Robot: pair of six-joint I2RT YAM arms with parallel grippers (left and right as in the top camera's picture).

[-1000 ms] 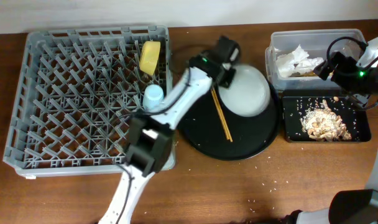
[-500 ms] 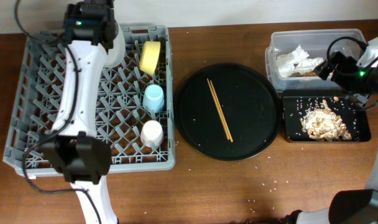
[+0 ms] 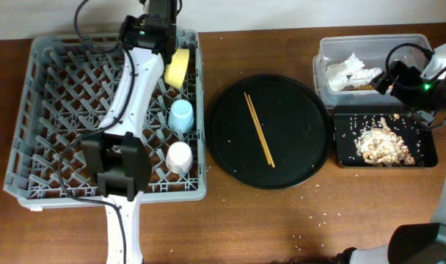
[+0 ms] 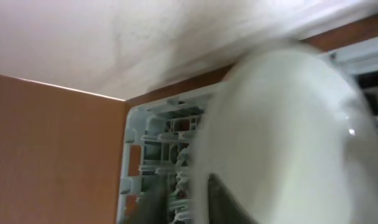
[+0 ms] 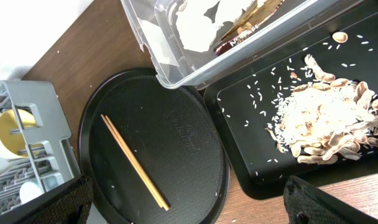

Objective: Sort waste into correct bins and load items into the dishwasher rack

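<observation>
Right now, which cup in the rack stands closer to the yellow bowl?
The light-blue cup, between the yellow bowl and the pale cup; that one sits near the dishwasher rack front edge.

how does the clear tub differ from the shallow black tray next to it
The clear tub is see-through with tall walls; the black tray is opaque and shallow. The clear tub holds crumpled white napkins; the black tray holds tan food scraps with rice-like bits. Both are rectangular and sit side by side.
</observation>
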